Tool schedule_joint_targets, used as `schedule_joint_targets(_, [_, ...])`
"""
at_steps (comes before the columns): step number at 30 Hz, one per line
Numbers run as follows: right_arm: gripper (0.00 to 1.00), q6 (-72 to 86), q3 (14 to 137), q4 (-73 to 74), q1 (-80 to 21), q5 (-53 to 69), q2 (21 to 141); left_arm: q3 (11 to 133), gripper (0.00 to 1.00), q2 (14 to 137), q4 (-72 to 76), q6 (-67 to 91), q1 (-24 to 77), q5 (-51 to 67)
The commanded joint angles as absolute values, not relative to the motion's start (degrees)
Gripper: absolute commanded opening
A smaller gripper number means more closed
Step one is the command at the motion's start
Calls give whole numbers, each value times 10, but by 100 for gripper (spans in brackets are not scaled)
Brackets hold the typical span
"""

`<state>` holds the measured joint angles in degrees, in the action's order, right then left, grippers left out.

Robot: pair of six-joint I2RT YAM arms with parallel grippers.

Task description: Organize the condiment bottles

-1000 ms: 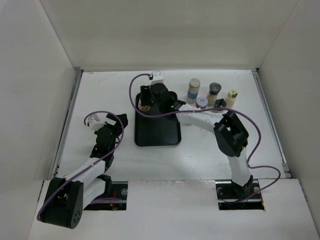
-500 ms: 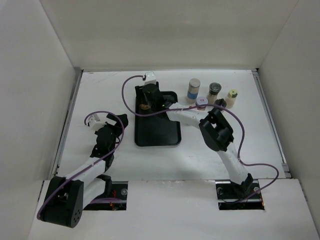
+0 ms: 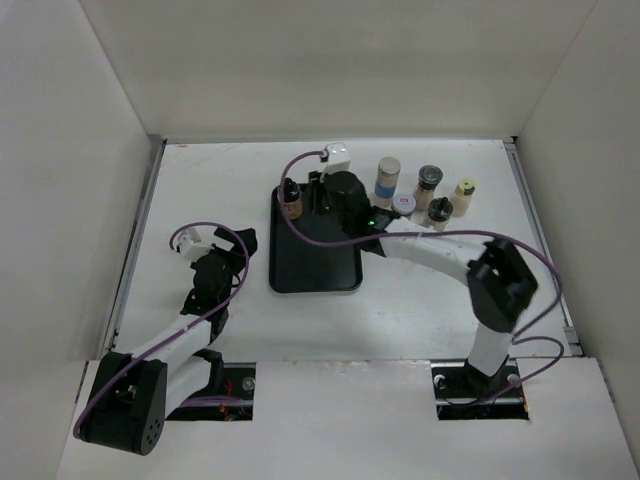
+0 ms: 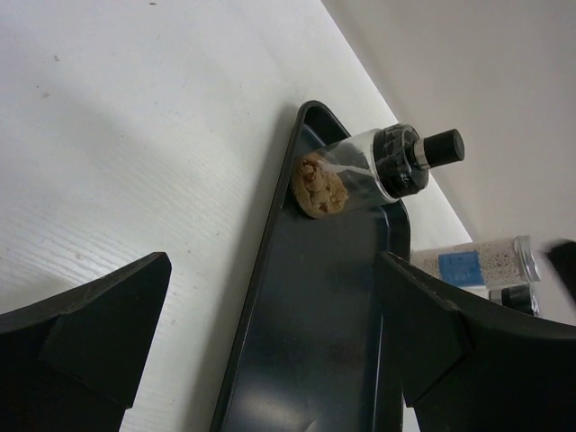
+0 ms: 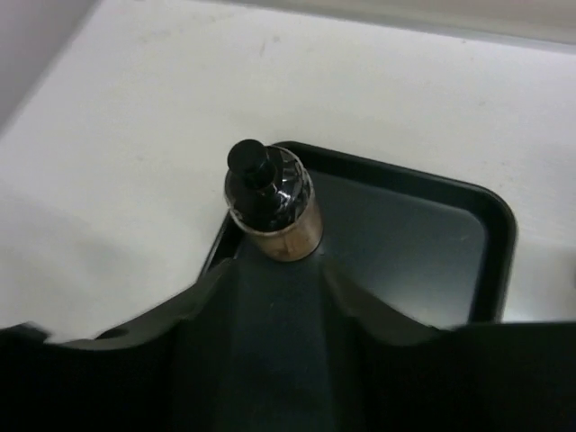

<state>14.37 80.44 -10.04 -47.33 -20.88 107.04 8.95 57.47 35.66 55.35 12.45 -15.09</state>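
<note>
A brown-bodied bottle with a black cap (image 3: 291, 200) stands upright in the far left corner of the black tray (image 3: 315, 262). My right gripper (image 3: 314, 194) is open just to the right of it, not touching. In the right wrist view the bottle (image 5: 271, 203) stands beyond my spread fingers (image 5: 193, 310). Several other bottles stand right of the tray: a white-blue one (image 3: 387, 179), a grey-capped one (image 3: 429, 184), a pale-yellow-capped one (image 3: 464, 195), a pink-capped one (image 3: 404, 203) and a black-capped one (image 3: 440, 210). My left gripper (image 3: 236, 250) is open and empty, left of the tray.
White walls enclose the table on three sides. The left wrist view looks along the tray (image 4: 333, 315) toward the brown bottle (image 4: 360, 171) and the white-blue bottle (image 4: 477, 265). Purple cables loop over both arms.
My right gripper has let go of the brown bottle in the tray's far left corner and drawn back to the right. The left arm has not moved.
</note>
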Motion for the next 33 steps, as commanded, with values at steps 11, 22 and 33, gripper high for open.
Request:
schedule_joint_targets(11, [86,168,533,-77,-373,-287,812,93,100,589,377,556,130,-155])
schedule_joint_targets(22, [77,191,533,-60,-349,-283,860,91,100,583,374,555,128,-156])
schedule_joint_targets(33, [51,195,562,-41,-343,-263,891,92,100,586,376,555,130,-156])
